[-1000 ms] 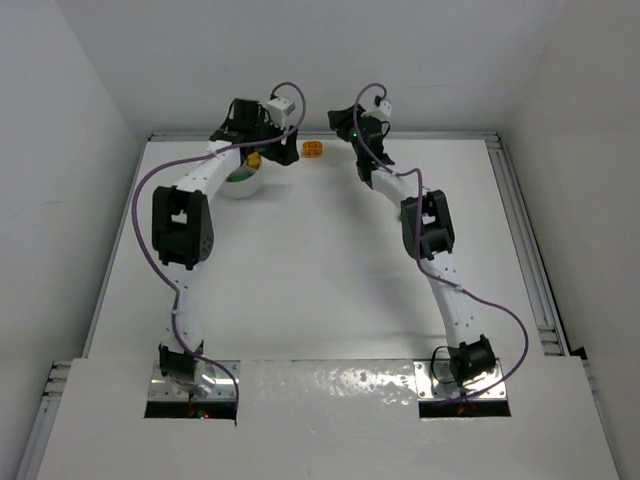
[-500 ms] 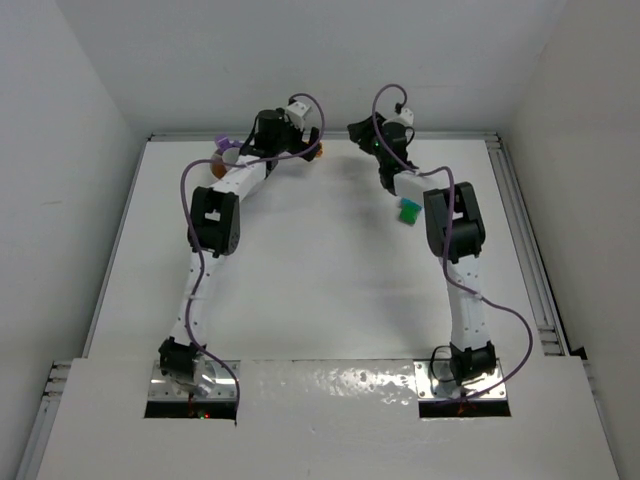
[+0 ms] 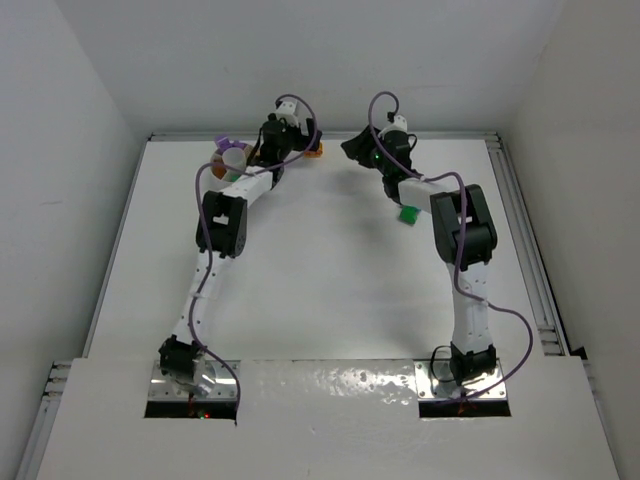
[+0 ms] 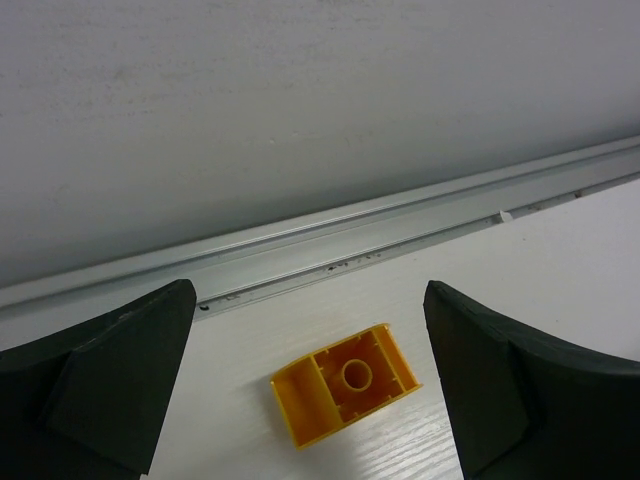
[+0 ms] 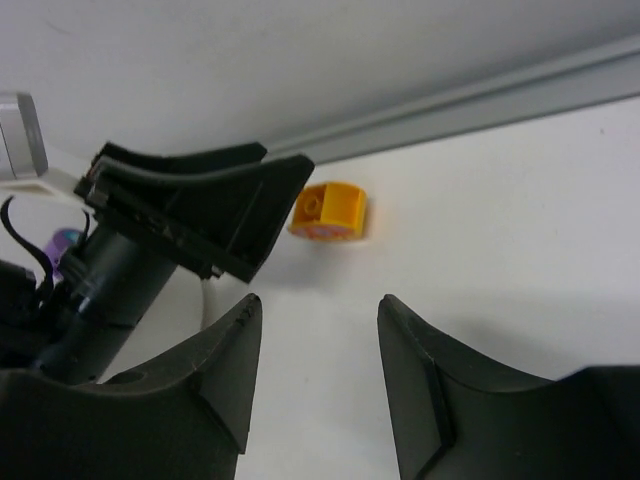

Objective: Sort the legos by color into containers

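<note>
An orange brick (image 4: 345,383) lies on its side near the back rail, seen also in the top view (image 3: 314,150) and the right wrist view (image 5: 328,212). My left gripper (image 4: 310,400) is open, its fingers either side of the brick and not touching it; in the top view it is at the far back (image 3: 303,147). My right gripper (image 5: 315,335) is open and empty, facing the brick from the right (image 3: 353,148). The white bowl (image 3: 236,160) sits left of the left gripper, with a purple brick (image 3: 224,143) at its far edge. A green brick (image 3: 408,213) lies beside the right arm.
The metal rail (image 4: 330,245) and back wall run just behind the orange brick. The left gripper's black body (image 5: 190,215) is close in front of the right gripper. The bowl's rim (image 5: 203,300) shows at the left of the right wrist view.
My left gripper has moved right from the bowl to the orange brick. The right arm has swung right, and the green brick now shows on the table beside it.
</note>
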{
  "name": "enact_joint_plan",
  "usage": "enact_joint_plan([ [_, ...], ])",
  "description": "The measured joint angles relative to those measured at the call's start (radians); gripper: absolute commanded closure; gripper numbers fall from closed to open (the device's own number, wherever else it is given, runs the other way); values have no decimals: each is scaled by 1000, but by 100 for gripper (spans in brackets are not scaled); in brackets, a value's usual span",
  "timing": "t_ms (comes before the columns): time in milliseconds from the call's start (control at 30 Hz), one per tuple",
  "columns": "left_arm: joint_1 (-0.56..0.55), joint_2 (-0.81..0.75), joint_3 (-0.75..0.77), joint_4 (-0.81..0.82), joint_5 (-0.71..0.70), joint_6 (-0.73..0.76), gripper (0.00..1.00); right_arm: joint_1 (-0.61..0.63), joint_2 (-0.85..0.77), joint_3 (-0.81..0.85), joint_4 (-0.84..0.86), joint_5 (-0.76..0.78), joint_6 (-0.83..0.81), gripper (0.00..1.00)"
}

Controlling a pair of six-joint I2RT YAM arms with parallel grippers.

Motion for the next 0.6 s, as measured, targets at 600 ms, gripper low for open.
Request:
enact_joint_plan([
  [600, -34, 44, 15, -9, -77, -2, 24, 0, -179, -100, -22, -19, -111, 45],
])
